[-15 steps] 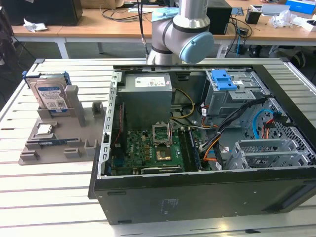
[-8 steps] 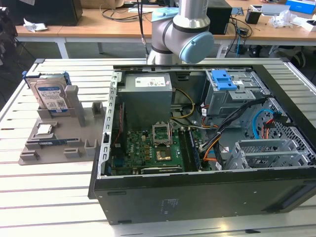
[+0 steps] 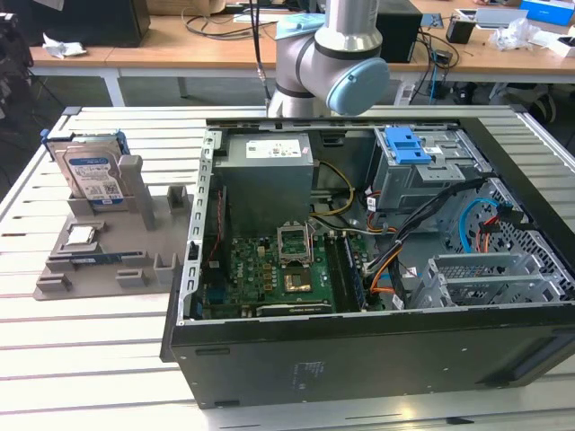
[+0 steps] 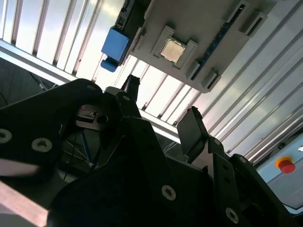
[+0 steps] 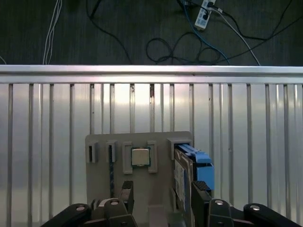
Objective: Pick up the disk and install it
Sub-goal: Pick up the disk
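One robot arm [image 3: 332,54]. One open computer case [image 3: 359,269] on one slatted table [image 3: 90,359]. One grey holder [image 3: 135,244] carrying one disk [image 3: 90,171], one small square chip [image 3: 83,236] and what may be one memory stick [image 3: 85,260], which is hard to make out. One blue bracket [image 3: 406,144] inside the case. One gripper [image 5: 163,189] with two fingers [image 5: 201,190]. One red button [image 4: 285,165].

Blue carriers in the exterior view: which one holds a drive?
The disk, upright in the grey rack at the exterior view's left; the blue bracket inside the computer is bare.
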Available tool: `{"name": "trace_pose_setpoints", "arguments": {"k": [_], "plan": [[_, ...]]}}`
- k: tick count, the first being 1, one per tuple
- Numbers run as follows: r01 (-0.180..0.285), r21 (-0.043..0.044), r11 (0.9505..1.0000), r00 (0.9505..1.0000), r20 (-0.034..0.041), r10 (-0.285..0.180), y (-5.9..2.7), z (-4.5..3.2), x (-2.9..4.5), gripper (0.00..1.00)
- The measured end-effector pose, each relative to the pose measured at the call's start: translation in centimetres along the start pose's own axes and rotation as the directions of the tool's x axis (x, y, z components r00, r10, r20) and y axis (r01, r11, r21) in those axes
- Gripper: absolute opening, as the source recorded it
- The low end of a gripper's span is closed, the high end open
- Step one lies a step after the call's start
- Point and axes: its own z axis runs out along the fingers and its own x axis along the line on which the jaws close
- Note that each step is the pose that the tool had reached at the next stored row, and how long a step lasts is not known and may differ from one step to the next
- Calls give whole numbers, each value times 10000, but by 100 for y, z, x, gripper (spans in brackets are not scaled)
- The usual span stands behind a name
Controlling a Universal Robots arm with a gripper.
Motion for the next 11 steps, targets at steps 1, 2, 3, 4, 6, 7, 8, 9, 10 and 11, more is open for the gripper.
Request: {"name": "trace_pose_setpoints", "arguments": {"k": [1, 2, 3, 4, 6, 7, 8, 9, 10, 11], "plan": [[0, -3, 10000, 10000, -2, 0, 0, -1, -13, 60], [0, -3, 10000, 10000, -2, 0, -1, -1, -32, 60], [-1, -3, 10000, 10000, -2, 1, -2, 0, -54, 60], [-1, -4, 10000, 10000, -2, 1, -2, 0, -81, 60], [0, -4, 10000, 10000, -2, 0, -4, 1, -124, 60], [0, -3, 10000, 10000, -2, 0, -5, 2, -138, 60], [0, -3, 10000, 10000, -2, 0, -6, 3, -163, 60], [-1, -3, 10000, 10000, -2, 1, -6, 4, -186, 60], [-1, -3, 10000, 10000, -2, 1, -7, 5, -208, 60], [0, -3, 10000, 10000, -2, 0, -8, 5, -216, 60]]}}
